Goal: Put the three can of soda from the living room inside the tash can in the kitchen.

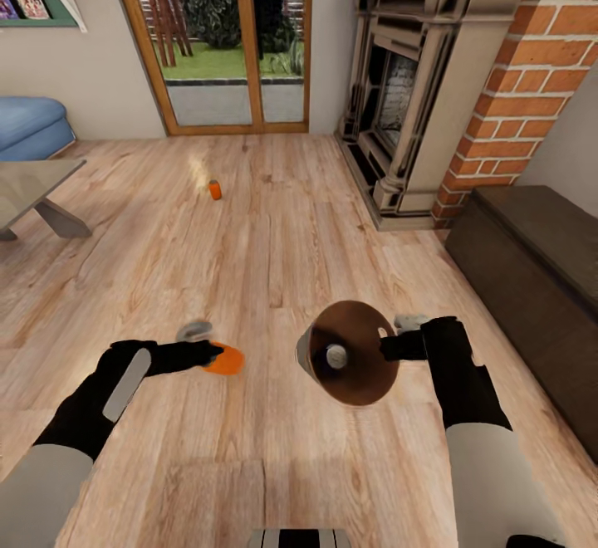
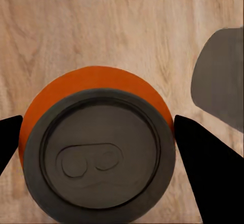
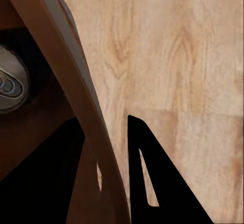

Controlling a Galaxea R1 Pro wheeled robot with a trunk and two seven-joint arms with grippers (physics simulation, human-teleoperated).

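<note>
A small orange soda can with a dark grey top (image 2: 99, 150) sits clamped between the two black fingers of the left claw (image 1: 218, 356), held above the warm wood-plank floor (image 1: 274, 266) at the robot's left. Beside it, the right claw (image 1: 389, 347) is closed on the rim of a round pale grey trash can with a brown wood-toned inside (image 1: 353, 365), tipped so its mouth faces the camera; one finger lies inside the wall, one outside. Another can's silver-grey top (image 3: 9, 84) shows inside the bin. A third orange can (image 1: 215, 190) stands upright farther off on the floor, between a glass coffee table (image 1: 33, 187) and a brick fireplace (image 1: 465, 91), before wood-framed glass doors (image 1: 224, 41).
</note>
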